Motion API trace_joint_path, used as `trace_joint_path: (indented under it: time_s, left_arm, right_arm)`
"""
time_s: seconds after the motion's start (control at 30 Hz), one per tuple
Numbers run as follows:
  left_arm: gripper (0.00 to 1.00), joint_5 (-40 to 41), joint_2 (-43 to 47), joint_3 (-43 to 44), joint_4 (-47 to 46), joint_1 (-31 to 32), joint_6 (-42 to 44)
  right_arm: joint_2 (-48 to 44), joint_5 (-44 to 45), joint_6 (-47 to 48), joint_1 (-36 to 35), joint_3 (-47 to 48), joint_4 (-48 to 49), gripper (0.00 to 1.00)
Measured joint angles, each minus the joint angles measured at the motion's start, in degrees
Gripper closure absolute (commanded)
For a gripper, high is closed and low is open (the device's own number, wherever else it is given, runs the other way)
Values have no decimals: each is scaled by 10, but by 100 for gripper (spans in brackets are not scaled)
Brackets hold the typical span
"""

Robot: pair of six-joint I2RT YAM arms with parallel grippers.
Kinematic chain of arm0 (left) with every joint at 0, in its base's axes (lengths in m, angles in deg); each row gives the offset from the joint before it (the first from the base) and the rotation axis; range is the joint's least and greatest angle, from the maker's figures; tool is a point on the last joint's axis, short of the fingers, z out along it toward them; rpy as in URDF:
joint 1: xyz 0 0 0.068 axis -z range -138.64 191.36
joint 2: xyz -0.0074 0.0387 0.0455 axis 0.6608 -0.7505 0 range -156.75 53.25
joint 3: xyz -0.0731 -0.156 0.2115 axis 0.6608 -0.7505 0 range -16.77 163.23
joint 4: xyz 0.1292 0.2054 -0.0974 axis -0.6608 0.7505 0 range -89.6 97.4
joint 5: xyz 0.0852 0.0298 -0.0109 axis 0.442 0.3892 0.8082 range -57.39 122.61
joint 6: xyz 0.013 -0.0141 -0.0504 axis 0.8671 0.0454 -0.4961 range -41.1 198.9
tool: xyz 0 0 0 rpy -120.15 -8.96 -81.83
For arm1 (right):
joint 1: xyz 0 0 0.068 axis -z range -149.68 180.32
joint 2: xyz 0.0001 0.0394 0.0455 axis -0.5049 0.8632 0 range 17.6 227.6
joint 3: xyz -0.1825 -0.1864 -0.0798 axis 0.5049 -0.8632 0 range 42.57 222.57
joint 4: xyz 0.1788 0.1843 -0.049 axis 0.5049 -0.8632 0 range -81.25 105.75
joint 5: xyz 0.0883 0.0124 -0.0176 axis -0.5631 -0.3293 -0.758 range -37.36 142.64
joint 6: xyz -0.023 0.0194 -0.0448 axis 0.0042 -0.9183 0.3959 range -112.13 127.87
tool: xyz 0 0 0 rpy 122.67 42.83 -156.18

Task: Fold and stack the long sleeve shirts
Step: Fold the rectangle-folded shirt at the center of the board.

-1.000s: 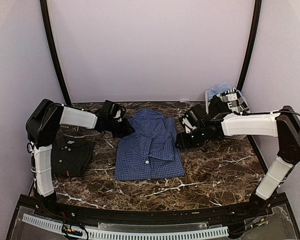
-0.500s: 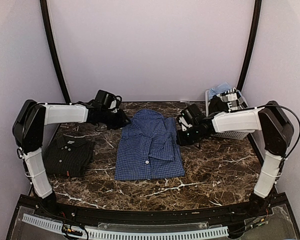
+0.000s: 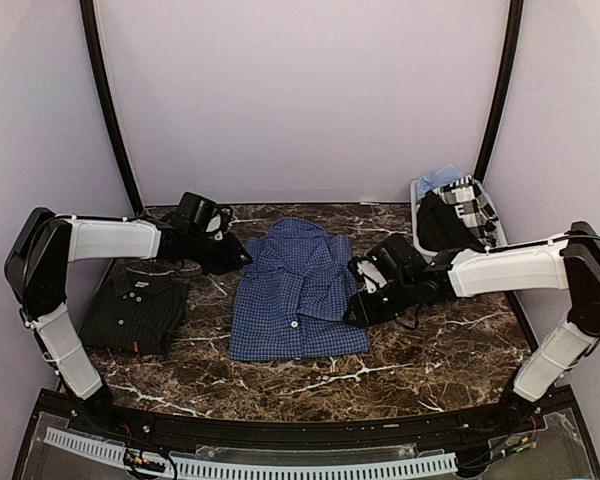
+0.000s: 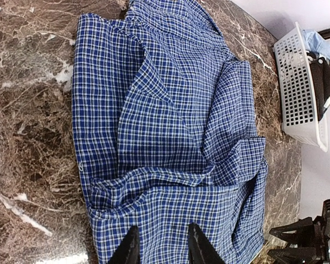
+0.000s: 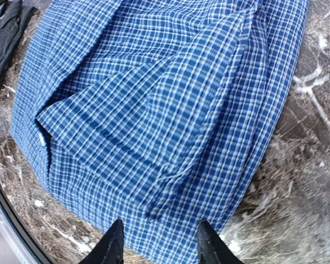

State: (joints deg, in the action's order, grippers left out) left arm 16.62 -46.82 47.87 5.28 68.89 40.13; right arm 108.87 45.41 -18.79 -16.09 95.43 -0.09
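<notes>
Over blue shirt (image 3: pixel 298 300): right end effector (image 5: pixel 160 225), left end effector (image 4: pixel 163 228) half-open; right drawn nearer.

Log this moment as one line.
left gripper open over blue checked cloth shirt | right gripper open over it | near-black cloth shirt folded at left, not stacked

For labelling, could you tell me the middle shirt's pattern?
The shirt is blue, finely dark-checked; right wrist view shows it best.
</notes>
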Motion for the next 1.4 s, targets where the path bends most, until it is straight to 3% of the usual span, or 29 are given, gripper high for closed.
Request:
trace_joint_path:
  time_s: [0.37,0.67,0.93,1.4]
  left_arm:
    - [72,-12,24,-23,0,0,-5]
    - [72,-11,47,-39,0,0,-4]
    - [72,-12,60,-50,0,0,-5]
    - [71,-31,74,-59,0,9,-4]
  right_arm:
    - [9,-26,-61,-13,-29,71,50]
    - [56,-48,-107,-11,-28,119,68]
    - [59,-39,-123,-2,2,130,100]
    - [167,-36,-106,23,144,128,98]
